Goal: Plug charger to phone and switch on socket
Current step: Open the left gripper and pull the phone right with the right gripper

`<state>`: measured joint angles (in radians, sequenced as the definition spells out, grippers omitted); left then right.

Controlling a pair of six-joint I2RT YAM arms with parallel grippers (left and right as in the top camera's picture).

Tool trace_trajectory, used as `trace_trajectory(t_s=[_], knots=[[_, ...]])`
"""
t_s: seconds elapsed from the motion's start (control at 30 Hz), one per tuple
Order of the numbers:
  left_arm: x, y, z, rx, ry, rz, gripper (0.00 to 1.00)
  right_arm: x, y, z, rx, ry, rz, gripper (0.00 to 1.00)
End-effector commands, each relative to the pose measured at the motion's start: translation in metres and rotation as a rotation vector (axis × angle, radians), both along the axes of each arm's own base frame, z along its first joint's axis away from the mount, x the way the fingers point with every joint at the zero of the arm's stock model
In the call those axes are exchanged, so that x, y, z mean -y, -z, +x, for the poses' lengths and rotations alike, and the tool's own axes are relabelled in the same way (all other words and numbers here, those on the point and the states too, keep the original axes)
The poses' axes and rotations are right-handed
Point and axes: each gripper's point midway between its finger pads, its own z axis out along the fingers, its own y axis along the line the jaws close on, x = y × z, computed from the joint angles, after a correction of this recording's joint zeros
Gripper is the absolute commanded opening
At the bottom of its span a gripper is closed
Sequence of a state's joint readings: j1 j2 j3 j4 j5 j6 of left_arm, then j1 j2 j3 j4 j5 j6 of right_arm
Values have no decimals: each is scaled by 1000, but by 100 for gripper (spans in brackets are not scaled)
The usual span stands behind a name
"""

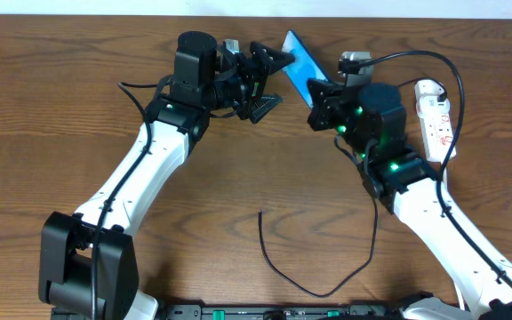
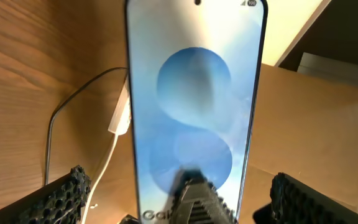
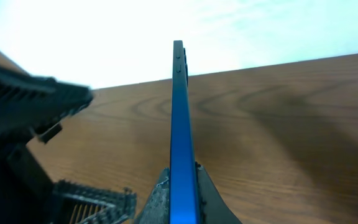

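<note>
The right gripper (image 1: pixel 320 92) has its jaws clamped on one end of the phone (image 1: pixel 299 55), holding it tilted above the desk (image 1: pixel 60 107) near the far edge; the left gripper (image 1: pixel 276 82) faces the blue screen, jaws spread wide and gripping nothing; the charger (image 1: pixel 263 231) lies curled on the desk, its tip unplugged; the white power strip (image 1: pixel 436 111) sits at far right.

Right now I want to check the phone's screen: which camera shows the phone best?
Left wrist view: the phone faces it, blue screen filling much of the frame. Right wrist shows only its thin edge; overhead, a small tilted blue sliver.
</note>
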<state>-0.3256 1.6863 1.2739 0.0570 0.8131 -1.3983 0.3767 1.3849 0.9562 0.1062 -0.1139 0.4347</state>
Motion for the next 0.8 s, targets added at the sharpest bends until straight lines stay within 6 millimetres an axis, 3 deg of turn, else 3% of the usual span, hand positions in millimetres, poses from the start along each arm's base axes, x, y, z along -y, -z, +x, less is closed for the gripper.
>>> trace_trajectory(t_s=[0.0,0.27,0.4,0.57,0.77], knots=[[-2,-21,-1,45,16,-25,94,14,-11,8,4,60,61,1],[-42,-30,13,67,8,-65,94,38,-11,16,-117,157,301,1],[-65,-58,21,268,49,-87,94,40,-12,15,-226,184,499,1],[-70,-71,21,337,63,-102,94,30,-20,12,-298,168,657,1],[-69,-71,21,337,65,-102,94,16,-48,11,-271,79,779,1]])
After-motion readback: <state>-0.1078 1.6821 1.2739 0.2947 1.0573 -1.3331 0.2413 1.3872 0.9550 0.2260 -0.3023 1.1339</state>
